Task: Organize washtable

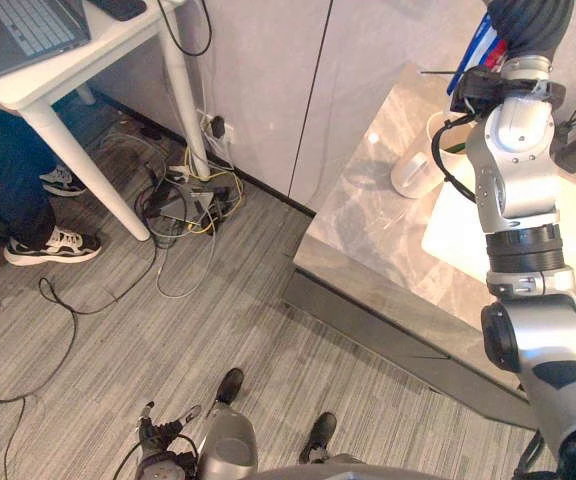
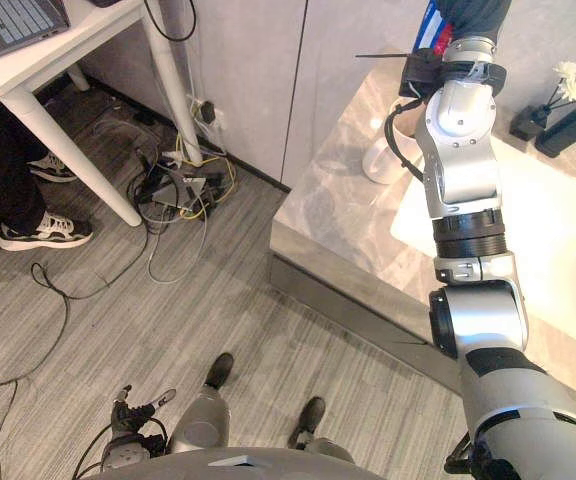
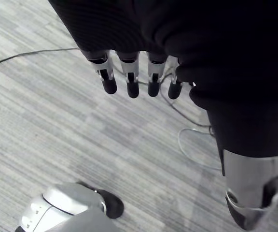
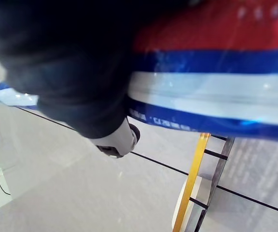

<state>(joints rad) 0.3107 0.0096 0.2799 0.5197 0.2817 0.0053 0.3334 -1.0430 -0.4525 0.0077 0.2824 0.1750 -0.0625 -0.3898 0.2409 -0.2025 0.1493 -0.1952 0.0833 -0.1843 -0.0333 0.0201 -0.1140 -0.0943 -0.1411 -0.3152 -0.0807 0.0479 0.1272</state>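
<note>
**soft tube held up over the table**

far off to the left and low down, the left hand hangs over the grey floor. its fingers are straight and loose, and it holds nothing.

next comes the grey stone table. its front edge is straight and sharp, and past that edge there is only floor. i think a thing let go there would fall a long way.

near the right hand, lower down, a white cup stands on the table. thin sticks stand in it, one of them yellow. the cup looks hard, and a bump could tip it or chip it.

the right hand is up above the table and holds a red, white and blue tube. a finger shows beside the tube. the tube looks light, soft and shiny, so it may bend, squash or slip. i think a hold round its middle, snug but not hard, is best.

to the right of that hand are a white sink and white flowers in a dark pot. the bare stone between the cup and the front edge looks like the best open room.
</note>
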